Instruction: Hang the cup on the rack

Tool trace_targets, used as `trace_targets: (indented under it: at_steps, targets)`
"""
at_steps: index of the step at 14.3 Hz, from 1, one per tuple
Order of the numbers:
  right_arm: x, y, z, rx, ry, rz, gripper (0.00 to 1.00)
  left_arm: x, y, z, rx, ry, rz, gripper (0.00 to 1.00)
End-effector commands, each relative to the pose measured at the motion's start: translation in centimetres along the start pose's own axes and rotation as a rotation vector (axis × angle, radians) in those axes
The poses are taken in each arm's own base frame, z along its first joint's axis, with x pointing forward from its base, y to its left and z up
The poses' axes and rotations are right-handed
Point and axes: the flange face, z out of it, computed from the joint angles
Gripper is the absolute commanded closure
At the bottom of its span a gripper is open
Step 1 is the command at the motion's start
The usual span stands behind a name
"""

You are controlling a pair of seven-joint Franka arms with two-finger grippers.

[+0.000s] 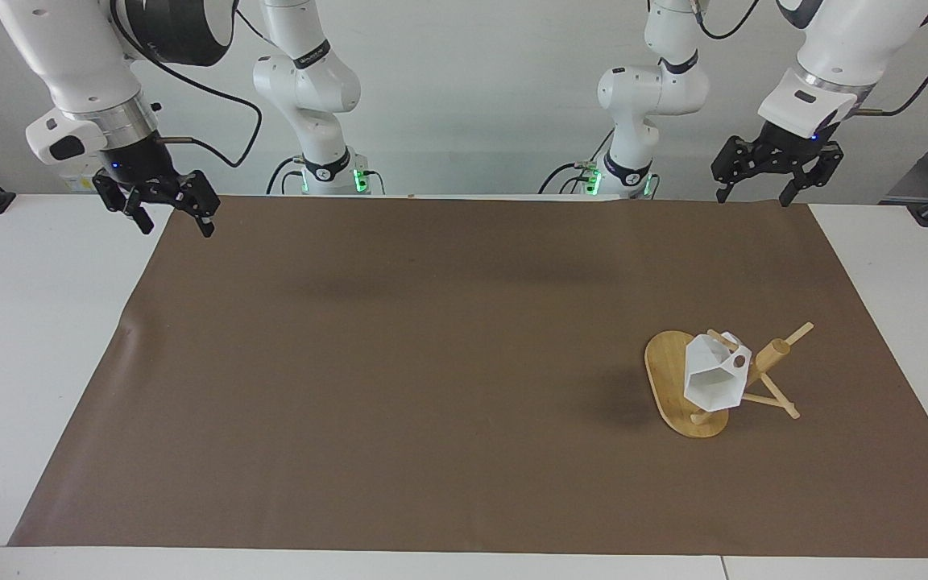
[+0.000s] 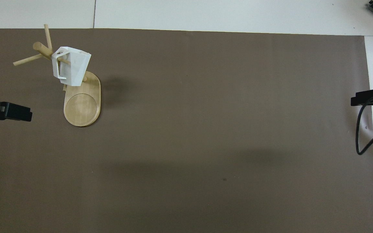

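Observation:
The white faceted cup [image 1: 714,379] hangs by its handle on a thin peg of the bamboo rack [image 1: 665,379], its hexagonal rim tilted downward. The rack stands on its oval base toward the left arm's end of the table. In the overhead view the cup [image 2: 71,66] sits above the rack base [image 2: 82,105]. My left gripper [image 1: 751,199] is open and empty, raised over the mat at the left arm's end, well apart from the rack. My right gripper [image 1: 176,229] is open and empty, waiting over the mat's edge at the right arm's end.
A brown mat [image 1: 432,362] covers most of the white table [image 1: 37,362]. A black cable [image 2: 361,136] loops under the right gripper [image 2: 367,98]. The left gripper [image 2: 11,111] shows at the overhead view's edge.

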Motion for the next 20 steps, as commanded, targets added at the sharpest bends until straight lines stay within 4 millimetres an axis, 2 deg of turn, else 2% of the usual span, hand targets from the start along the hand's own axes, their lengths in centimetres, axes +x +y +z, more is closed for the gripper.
trace_targets:
  at_steps: [1, 4, 18, 20]
  targets:
    - [-0.6, -0.3, -0.4, 0.003, -0.006, -0.02, 0.0, -0.3, -0.1, 0.1, -0.027, 0.002, 0.007, 0.0]
    - [-0.6, -1.7, -0.3, 0.006, -0.009, -0.043, 0.0, -0.1, -0.2, -0.1, -0.037, 0.024, 0.001, 0.0]
    - [-0.6, -0.8, -0.3, 0.014, -0.009, -0.031, 0.0, -0.1, 0.0, 0.0, -0.036, 0.017, 0.004, 0.0]
    - [-0.6, -0.7, -0.3, 0.015, -0.008, -0.028, 0.0, -0.3, -0.1, -0.5, -0.036, 0.026, 0.004, 0.0]
